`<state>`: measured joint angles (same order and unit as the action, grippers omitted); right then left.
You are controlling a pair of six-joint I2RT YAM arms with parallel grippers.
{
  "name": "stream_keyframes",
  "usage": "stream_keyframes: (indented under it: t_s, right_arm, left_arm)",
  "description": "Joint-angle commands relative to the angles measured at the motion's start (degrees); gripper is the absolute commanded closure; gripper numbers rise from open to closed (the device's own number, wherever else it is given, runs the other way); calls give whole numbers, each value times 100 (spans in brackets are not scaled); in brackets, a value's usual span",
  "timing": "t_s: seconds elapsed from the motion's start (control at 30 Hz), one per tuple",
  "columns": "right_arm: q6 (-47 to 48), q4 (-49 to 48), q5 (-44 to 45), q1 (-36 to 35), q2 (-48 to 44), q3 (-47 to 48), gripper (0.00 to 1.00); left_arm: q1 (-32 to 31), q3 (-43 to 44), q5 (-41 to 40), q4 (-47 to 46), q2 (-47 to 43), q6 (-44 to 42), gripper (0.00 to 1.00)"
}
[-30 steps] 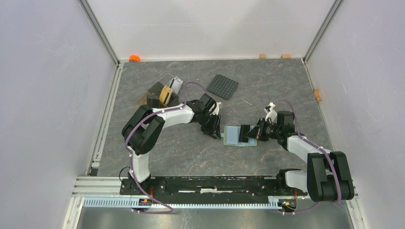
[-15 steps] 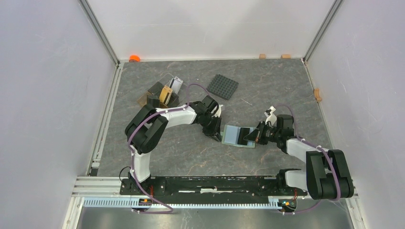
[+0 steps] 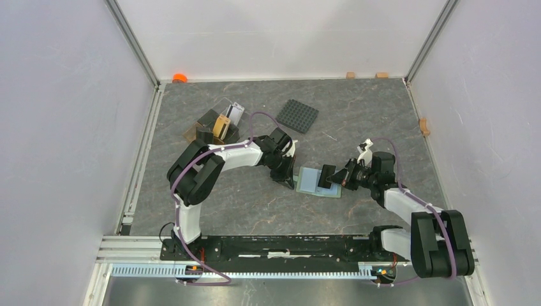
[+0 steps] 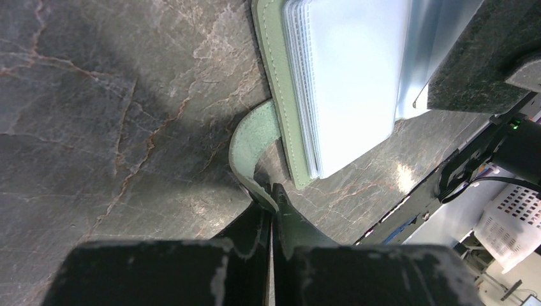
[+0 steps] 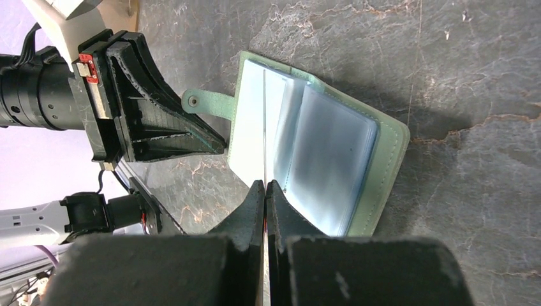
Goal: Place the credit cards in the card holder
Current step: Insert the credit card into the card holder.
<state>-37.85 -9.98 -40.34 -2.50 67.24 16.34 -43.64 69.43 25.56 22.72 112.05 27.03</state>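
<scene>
Top external: card holder (image 3: 311,181) lies open on the tabletop (image 3: 357,121).
Left claw (image 4: 272,194), 9 o'clock, pinches its strap (image 4: 252,143); right claw (image 5: 264,186), 3 o'clock, pinches a black credit card (image 3: 327,174).

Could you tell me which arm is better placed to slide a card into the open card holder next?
Right. The right end effector is shut on a credit card over the open card holder; the left end effector only clamps its strap.

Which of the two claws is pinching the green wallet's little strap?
The left gripper, shut on the strap of the card holder. The right gripper instead pinches a thin card, held edge-on over the open holder.
</scene>
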Motion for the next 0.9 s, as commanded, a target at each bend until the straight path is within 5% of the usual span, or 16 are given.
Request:
stream_keyframes:
  t_s: [0.0, 0.87]
  right_arm:
    - [-184, -466, 51, 22, 118, -93, 100]
    - [-785, -1327, -38, -114, 404, -396, 100]
  left_arm:
    - [-31, 168, -60, 39, 37, 50, 97]
    - [-31, 194, 23, 40, 93, 73, 98]
